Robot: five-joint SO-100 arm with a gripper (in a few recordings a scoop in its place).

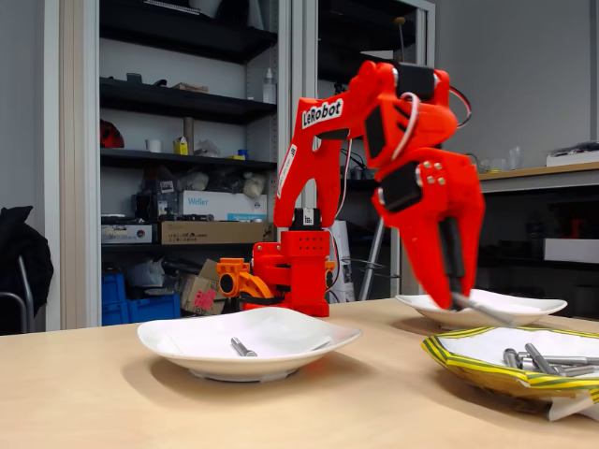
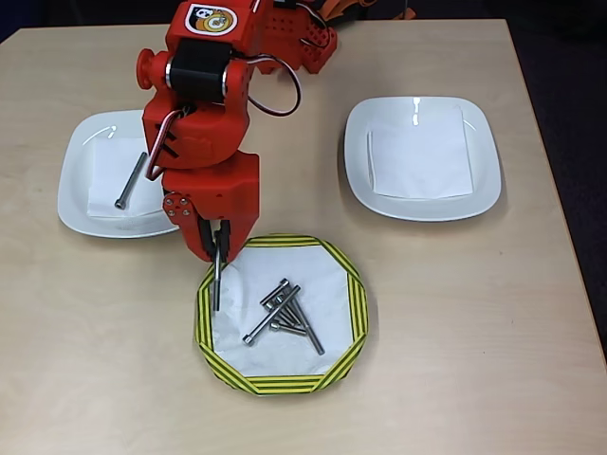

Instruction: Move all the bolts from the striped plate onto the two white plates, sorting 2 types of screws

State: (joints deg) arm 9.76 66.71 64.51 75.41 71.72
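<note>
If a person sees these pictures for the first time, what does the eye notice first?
First, the bright red arm in the middle, its gripper holding a long bolt over the left edge of the striped plate. Then the pile of bolts on that plate, and one bolt on the left white plate.

In the fixed view the striped plate (image 1: 487, 367) is cut off at 3 o'clock; its bolts (image 1: 547, 361) overlap, count unclear.
</note>
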